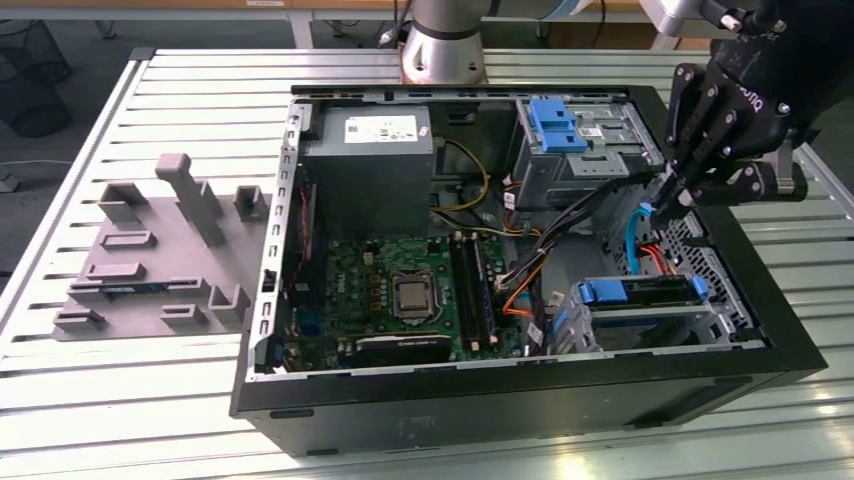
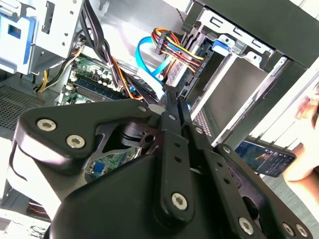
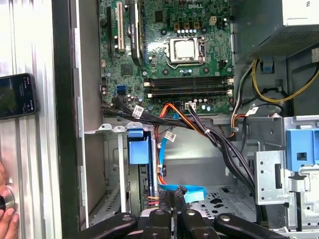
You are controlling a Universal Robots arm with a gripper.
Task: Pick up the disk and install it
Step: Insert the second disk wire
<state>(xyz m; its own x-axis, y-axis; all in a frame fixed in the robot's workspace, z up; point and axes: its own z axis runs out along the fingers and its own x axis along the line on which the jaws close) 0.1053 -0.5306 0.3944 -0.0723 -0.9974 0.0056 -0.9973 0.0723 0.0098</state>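
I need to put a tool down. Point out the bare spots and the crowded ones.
Free: the slatted table in front of the grey fixture, and the strip at the exterior view's right of the computer case. Crowded: inside the case, where cables cross by the gripper.

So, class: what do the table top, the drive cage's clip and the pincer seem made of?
Table top: probably aluminium, pale ribbed slats with a soft sheen.
Clip: likely plastic, uniform matte blue.
Pincer: black, matte links, perhaps coated metal; bright screws show in the second wrist view.

The arm's gripper point(image 1: 663, 205) hangs at about three o'clock in the exterior view, its black fingers point(image 2: 172, 107) pressed together, pointing downward, with what looks like the blue cable between them.
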